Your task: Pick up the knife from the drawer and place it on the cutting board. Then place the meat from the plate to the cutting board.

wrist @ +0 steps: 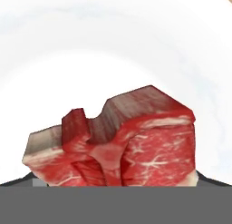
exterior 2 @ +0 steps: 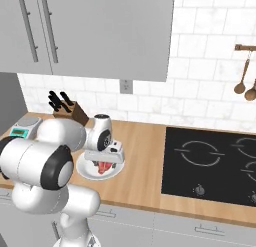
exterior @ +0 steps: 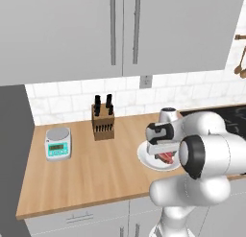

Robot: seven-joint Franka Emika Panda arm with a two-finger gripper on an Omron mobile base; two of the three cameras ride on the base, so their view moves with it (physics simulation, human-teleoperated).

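Note:
The meat (wrist: 127, 146), a red slab with pale streaks, lies on the white plate (wrist: 113, 46) and looms very close in the hand view, covering my fingertips. On the counter, the plate (exterior: 144, 160) (exterior 2: 85, 172) sits right under my hand, with the meat (exterior: 166, 158) (exterior 2: 103, 167) showing just below it. My gripper (exterior: 163, 153) (exterior 2: 103, 162) is down over the meat, pointing at the plate. Whether the fingers press the meat is hidden. The knife from the drawer and the cutting board are out of view.
A knife block with black-handled knives (exterior: 103, 118) (exterior 2: 65, 107) stands at the back wall. A white scale (exterior: 58, 142) (exterior 2: 25, 126) sits at the counter's left. A black cooktop (exterior 2: 215, 163) lies to the right; wooden spoons (exterior 2: 245, 78) hang above it.

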